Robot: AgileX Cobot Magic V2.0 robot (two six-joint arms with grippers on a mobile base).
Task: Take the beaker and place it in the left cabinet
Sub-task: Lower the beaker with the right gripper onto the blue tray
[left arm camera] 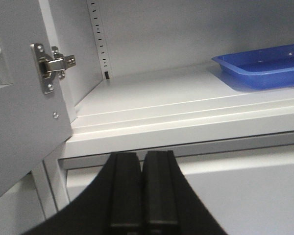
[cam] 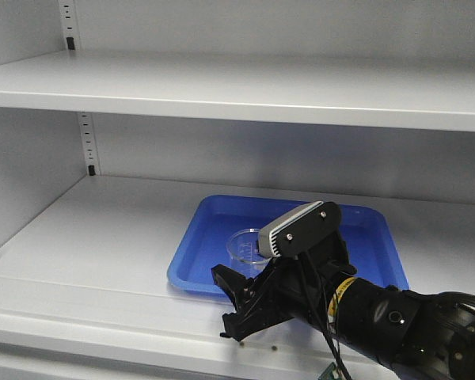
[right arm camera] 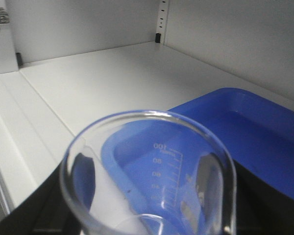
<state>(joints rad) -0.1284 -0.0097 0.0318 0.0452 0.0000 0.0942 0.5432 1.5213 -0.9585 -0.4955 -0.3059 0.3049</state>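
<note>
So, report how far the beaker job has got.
Done: the right gripper holds the beaker, already inside the left cabinet. In hand: it is at the front edge of the blue tray; touching or not, unclear. Left: set it down and release. The left gripper sits shut outside.

Left cabinet (cam: 32, 158): 2 shelves in view, upper shelf (cam: 222, 87) directly above lower shelf (cam: 103, 237). Slotted strip (cam: 85, 142) runs up the back-left corner between them. Door (left arm camera: 19, 122) stands at the left front, with its hinge (left arm camera: 51, 66) on the inner face.

Tray (cam: 364, 229) lies on the lower shelf, right of centre, its front rim near the shelf's front edge.

Beaker (cam: 247, 245) sits upright between the fingers of the right gripper (cam: 239, 294), at the tray's front-left corner. Whether it touches the tray, cannot tell. The right arm enters from the lower right, in front of the tray.

Left gripper (left arm camera: 142, 196) is outside the cabinet, below the lower shelf's front edge and left of the tray.
</note>
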